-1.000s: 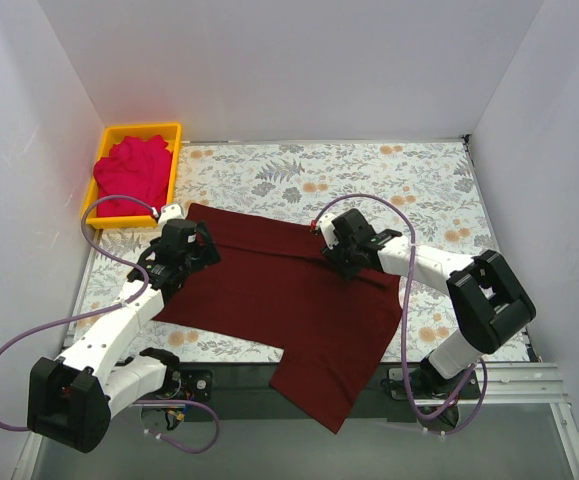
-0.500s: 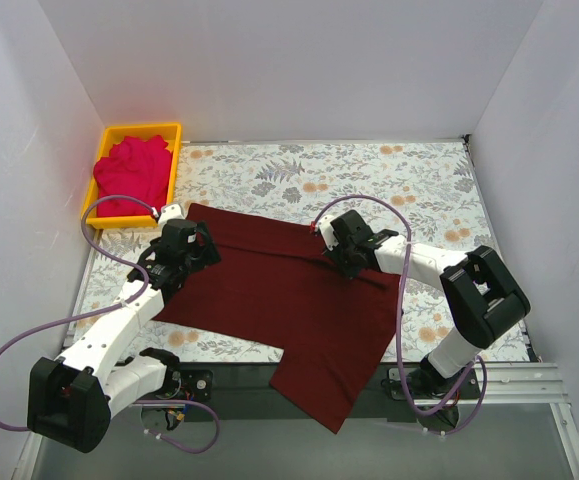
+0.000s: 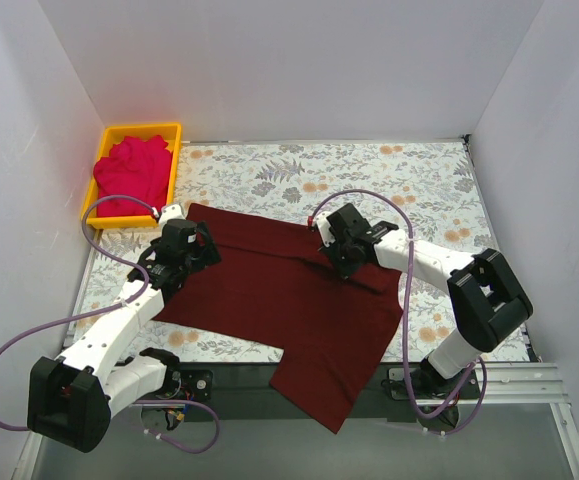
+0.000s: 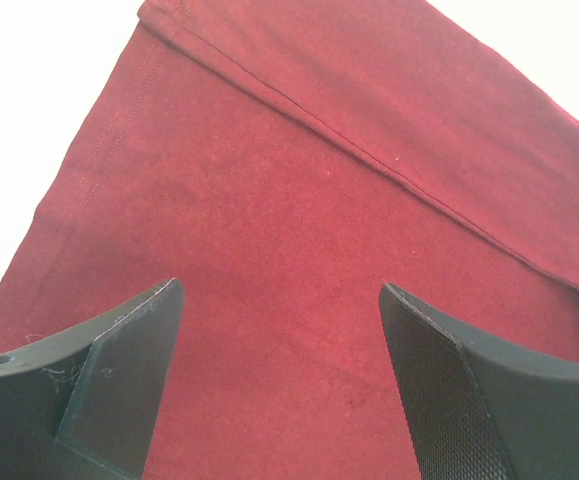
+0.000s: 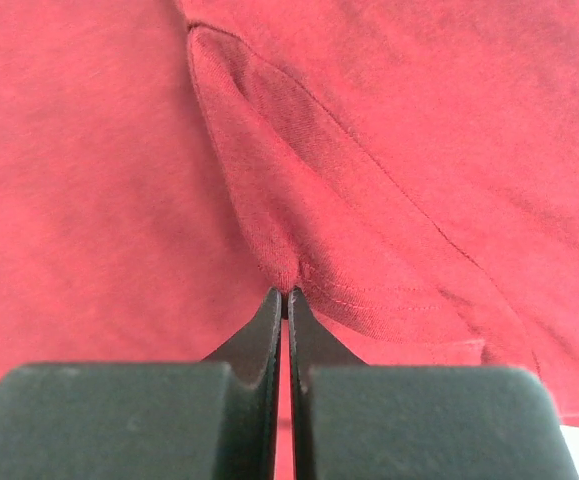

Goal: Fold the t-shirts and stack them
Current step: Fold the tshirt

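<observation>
The dark maroon t-shirt (image 3: 279, 295) lies spread over the table's middle, its lower part hanging over the near edge. My left gripper (image 3: 201, 248) is open and hovers over the shirt's left part (image 4: 269, 200), holding nothing. My right gripper (image 3: 334, 262) is shut on a pinched fold of the shirt's sleeve hem (image 5: 299, 270) near the shirt's upper right. The bright pinkish-red t-shirt (image 3: 131, 175) lies crumpled in the yellow bin.
The yellow plastic bin (image 3: 174, 150) stands at the far left corner. The floral tablecloth (image 3: 409, 170) shows behind and right of the shirt. White walls close in the left, back and right sides.
My right gripper has drawn the pinched sleeve a little left and away, over the shirt's body. The left arm has not moved.
</observation>
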You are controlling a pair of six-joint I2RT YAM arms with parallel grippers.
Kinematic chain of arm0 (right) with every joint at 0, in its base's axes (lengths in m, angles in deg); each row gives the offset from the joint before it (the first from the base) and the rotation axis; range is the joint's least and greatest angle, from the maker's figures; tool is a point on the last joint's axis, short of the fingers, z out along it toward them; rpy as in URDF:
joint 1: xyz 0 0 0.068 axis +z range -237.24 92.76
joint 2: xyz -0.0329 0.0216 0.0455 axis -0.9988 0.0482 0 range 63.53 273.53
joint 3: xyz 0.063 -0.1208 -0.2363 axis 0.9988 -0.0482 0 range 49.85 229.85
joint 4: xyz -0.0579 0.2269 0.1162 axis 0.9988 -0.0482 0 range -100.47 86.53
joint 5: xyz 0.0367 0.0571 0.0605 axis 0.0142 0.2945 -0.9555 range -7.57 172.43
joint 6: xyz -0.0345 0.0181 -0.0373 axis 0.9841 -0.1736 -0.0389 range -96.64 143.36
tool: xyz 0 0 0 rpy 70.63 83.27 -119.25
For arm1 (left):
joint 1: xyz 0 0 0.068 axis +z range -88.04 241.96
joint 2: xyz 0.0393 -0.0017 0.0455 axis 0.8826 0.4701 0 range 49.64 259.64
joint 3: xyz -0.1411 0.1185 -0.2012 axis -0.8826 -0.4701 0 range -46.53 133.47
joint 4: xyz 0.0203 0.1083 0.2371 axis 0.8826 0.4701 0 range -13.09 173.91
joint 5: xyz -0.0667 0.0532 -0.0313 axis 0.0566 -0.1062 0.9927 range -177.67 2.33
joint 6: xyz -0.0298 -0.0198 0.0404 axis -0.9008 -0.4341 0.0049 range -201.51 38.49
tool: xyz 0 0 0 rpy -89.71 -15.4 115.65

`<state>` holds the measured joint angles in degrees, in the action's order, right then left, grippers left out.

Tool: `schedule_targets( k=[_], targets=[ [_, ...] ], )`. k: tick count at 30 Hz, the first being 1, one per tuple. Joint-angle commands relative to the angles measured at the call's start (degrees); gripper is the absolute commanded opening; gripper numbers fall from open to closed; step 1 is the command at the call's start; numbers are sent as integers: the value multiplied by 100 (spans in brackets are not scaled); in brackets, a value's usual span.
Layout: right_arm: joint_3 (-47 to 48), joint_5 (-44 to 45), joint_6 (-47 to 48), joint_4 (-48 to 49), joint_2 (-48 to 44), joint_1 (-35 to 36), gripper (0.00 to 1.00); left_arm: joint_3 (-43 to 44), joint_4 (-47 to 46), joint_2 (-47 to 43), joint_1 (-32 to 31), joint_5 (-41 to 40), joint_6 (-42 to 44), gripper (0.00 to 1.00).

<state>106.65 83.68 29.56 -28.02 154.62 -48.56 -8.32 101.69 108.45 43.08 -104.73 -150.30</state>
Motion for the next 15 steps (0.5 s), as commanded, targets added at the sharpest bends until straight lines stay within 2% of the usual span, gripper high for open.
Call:
schedule_targets(
  k=[1, 15],
  targets=[
    [305, -424, -443, -664, -100, 123, 1, -16, -113, -10, -2, 18, 68, 79],
    [384, -213, -795, -805, 471, 158, 10, -25, -122, 8, -2, 80, 59, 79]
  ],
)
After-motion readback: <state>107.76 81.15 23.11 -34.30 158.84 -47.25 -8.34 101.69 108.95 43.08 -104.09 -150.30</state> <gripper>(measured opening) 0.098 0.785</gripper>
